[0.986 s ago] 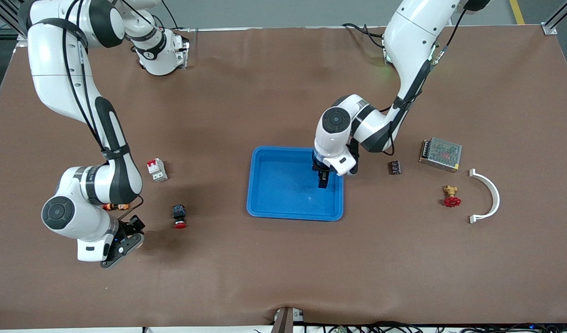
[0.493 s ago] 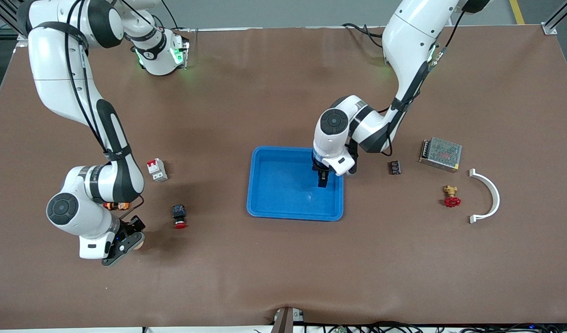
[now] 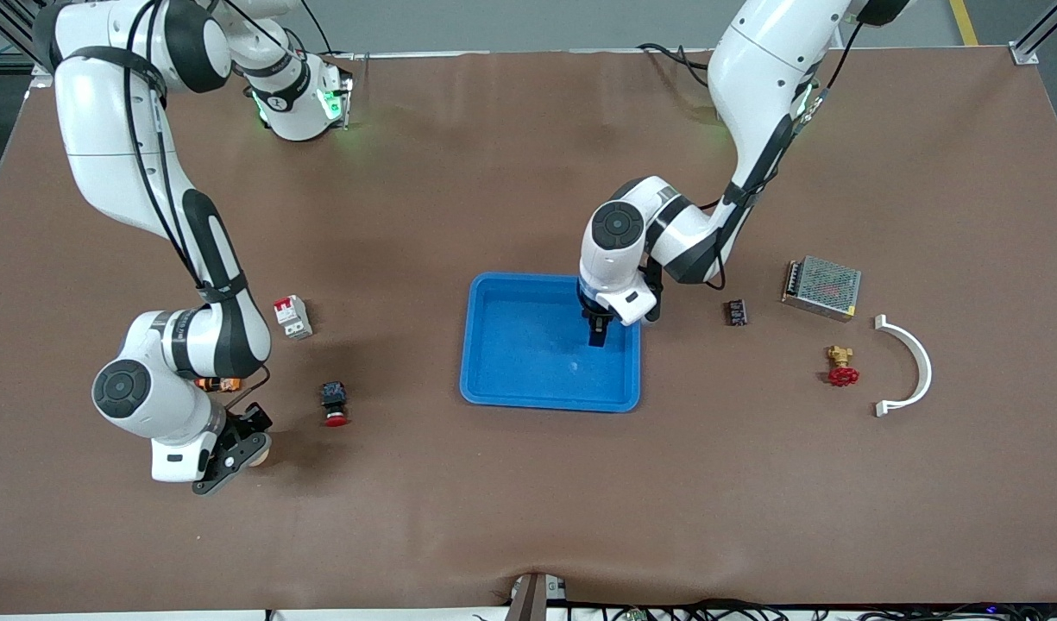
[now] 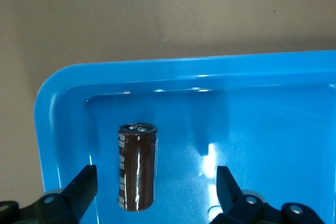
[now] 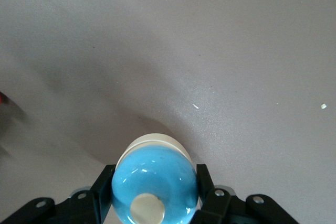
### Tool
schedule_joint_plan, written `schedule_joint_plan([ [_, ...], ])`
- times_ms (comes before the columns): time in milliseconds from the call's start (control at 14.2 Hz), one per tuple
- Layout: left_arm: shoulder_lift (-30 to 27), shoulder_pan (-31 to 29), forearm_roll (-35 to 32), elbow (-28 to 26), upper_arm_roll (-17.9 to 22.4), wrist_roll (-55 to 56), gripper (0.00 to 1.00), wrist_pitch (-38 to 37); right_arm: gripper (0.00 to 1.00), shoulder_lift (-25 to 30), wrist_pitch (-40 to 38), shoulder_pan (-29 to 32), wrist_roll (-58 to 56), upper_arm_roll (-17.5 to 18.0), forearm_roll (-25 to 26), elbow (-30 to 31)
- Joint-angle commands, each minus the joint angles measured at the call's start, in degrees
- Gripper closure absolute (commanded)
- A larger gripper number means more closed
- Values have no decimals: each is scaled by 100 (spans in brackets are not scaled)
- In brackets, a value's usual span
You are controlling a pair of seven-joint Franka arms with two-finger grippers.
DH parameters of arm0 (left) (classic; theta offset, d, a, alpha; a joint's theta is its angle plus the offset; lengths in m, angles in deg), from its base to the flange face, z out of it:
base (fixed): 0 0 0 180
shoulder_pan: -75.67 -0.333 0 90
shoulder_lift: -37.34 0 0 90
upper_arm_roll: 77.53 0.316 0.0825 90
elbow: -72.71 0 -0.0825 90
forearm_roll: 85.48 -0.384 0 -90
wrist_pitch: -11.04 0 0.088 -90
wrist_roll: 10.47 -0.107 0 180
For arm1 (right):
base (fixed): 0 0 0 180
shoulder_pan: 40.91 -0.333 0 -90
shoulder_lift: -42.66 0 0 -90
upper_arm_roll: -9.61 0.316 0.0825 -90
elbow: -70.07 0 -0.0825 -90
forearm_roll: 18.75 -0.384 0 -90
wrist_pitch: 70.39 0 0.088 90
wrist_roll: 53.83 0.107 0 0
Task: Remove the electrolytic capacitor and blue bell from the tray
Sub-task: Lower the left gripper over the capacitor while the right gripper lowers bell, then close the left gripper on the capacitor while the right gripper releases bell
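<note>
A brown cylindrical capacitor (image 4: 136, 166) lies on the floor of the blue tray (image 4: 157, 69), near the corner by the left arm's end. My left gripper (image 4: 155, 174) hangs over it, open, with a finger well clear on each side. In the front view that gripper (image 3: 597, 335) is over the tray (image 3: 537, 392) and hides the capacitor. The bell (image 5: 155, 182), a shiny blue dome on a cream base, is clamped in my right gripper (image 5: 154, 184). That gripper (image 3: 235, 457) is over bare table toward the right arm's end, with a cream edge of the bell (image 3: 261, 450) showing.
Close to the right gripper are a red-and-white breaker (image 3: 292, 316), a red push button (image 3: 334, 404) and a small orange part (image 3: 216, 385). Toward the left arm's end lie a black block (image 3: 736, 312), a metal power supply (image 3: 822, 287), a red valve (image 3: 841, 366) and a white curved bracket (image 3: 912, 366).
The right arm has come down a little with the bell in its grip. The left gripper has drifted slightly toward the robots' bases, staying open over the tray.
</note>
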Motion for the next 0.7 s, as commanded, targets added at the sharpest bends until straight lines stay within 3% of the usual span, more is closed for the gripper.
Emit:
schedule_joint_plan([
  [0, 110, 60, 88, 196, 13, 108, 0, -120, 52, 41, 176, 99, -151, 88, -84, 134],
  [634, 356, 69, 27, 372, 13, 90, 0, -120, 52, 6, 580, 98, -142, 105, -84, 336],
])
